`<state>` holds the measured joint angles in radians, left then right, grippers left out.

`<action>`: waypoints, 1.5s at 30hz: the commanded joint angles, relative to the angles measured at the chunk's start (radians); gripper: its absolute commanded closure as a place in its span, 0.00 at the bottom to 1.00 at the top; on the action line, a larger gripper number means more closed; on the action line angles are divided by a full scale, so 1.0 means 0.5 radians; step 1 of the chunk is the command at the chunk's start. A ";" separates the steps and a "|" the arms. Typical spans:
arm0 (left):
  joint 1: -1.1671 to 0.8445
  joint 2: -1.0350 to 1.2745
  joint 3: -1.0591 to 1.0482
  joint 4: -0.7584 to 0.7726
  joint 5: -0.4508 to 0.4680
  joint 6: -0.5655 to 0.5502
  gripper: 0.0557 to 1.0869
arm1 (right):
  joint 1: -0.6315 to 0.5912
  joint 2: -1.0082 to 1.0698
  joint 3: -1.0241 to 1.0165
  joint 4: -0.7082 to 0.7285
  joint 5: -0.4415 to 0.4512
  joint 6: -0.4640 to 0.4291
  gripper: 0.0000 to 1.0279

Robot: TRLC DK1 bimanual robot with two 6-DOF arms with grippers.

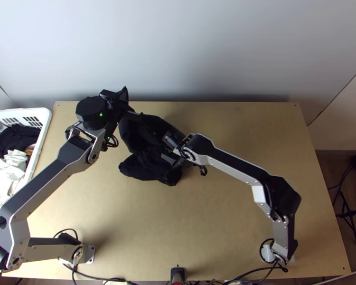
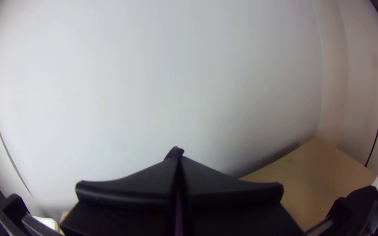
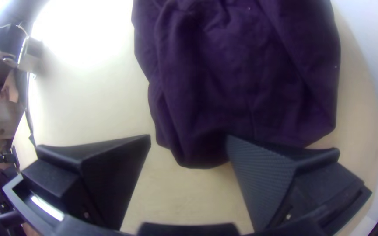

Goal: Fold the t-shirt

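In the top view my left gripper (image 1: 124, 100) is near the table's back edge at left, above the bunched dark t-shirt (image 1: 139, 167). A bit of dark cloth (image 2: 174, 152) pokes out past the fingertips of my left gripper (image 2: 178, 159), which is shut on it. My right gripper (image 1: 165, 148) is over the shirt's right part. Seen from its wrist, the right gripper (image 3: 189, 139) stands open, with one fingertip over the edge of the wrinkled shirt (image 3: 246, 74), which looks purple there. Which part of the shirt the left gripper holds, I cannot tell.
A white basket (image 1: 41, 137) holding dark and light clothes stands beyond the table's left edge. The wall (image 1: 187, 52) rises behind the table. Bare wood (image 1: 244, 123) lies right of the shirt, and more toward the near edge.
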<state>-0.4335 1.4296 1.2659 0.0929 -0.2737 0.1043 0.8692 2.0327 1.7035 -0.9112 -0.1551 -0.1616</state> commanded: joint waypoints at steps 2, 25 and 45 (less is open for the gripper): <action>0.039 0.012 -0.004 0.008 0.014 -0.028 0.97 | 0.016 0.147 0.087 0.055 0.000 -0.008 0.51; 0.223 -0.132 0.150 -0.081 0.060 -0.018 0.97 | -0.293 -0.230 0.407 -0.123 0.006 -0.030 0.97; 0.373 -0.227 0.944 -0.232 0.053 0.043 0.97 | -0.631 -0.737 1.039 -0.359 0.375 -0.045 0.97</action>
<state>-0.2687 1.3338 1.6157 0.0086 -0.2466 0.1169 0.6113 1.7588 2.1658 -1.0832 -0.0292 -0.1734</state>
